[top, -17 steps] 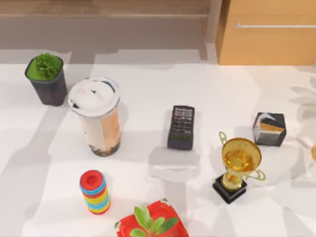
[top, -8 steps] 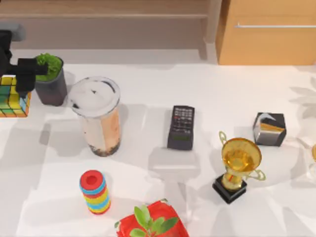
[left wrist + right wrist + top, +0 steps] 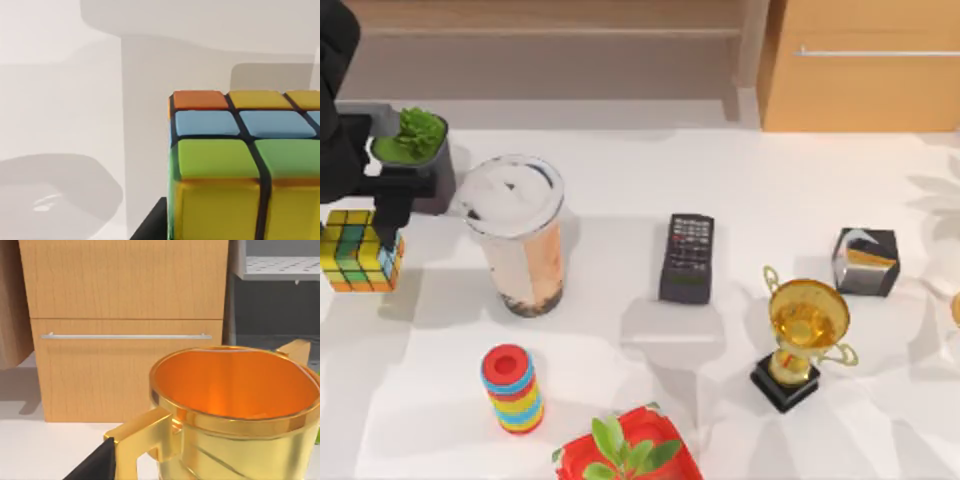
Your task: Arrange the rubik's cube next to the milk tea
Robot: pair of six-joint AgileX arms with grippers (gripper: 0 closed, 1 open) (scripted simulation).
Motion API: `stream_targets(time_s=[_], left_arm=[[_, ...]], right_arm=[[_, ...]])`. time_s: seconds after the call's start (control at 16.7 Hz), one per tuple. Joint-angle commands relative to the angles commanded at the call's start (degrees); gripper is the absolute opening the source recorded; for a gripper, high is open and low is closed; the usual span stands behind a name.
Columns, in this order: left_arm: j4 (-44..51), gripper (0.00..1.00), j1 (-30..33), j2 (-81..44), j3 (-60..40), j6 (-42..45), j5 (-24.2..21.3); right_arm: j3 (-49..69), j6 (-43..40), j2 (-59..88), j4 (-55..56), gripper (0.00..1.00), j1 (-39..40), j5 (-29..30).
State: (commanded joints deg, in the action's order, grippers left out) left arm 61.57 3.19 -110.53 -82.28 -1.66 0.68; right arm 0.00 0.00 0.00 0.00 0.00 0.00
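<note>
Small multicoloured rubik's cube at the table's left edge, clamped in the black left gripper, well left of the tall clear milk tea cup holding beige drink over dark pearls. Close up in the left wrist view: orange, blue, green, yellow squares. Right wrist view: golden trophy cup before a wooden cabinet.

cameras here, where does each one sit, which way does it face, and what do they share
Top view: above the table, looking down; the left arm's gripper holds the rubik's cube left of the milk tea.
Left wrist view: on the left arm, facing the table over the rubik's cube, which the top view shares.
Right wrist view: on the right arm, facing the gold trophy and wooden cabinet, both shared with top.
</note>
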Motion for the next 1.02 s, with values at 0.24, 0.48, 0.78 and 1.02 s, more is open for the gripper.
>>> stream_targets(time_s=[0.24,0.48,0.78,1.02], left_arm=[[-0.1,0.00,-0.5,0.1,-0.1,0.1,0.2],[-0.8,0.00,-1.5,0.4,-0.4,0.1,0.5],[-2.0,0.00,-2.0,1.1,-0.6,0.0,0.8],[-2.9,0.00,-1.6,1.3,-0.2,-0.1,0.7]], right_arm=[[0.0,0.0,0.0,0.0,1.00,0.0,0.0],[0.0,0.0,0.0,0.0,1.00,0.0,0.0],[0.0,0.0,0.0,0.0,1.00,0.0,0.0],[0.0,0.0,0.0,0.0,1.00,0.0,0.0]])
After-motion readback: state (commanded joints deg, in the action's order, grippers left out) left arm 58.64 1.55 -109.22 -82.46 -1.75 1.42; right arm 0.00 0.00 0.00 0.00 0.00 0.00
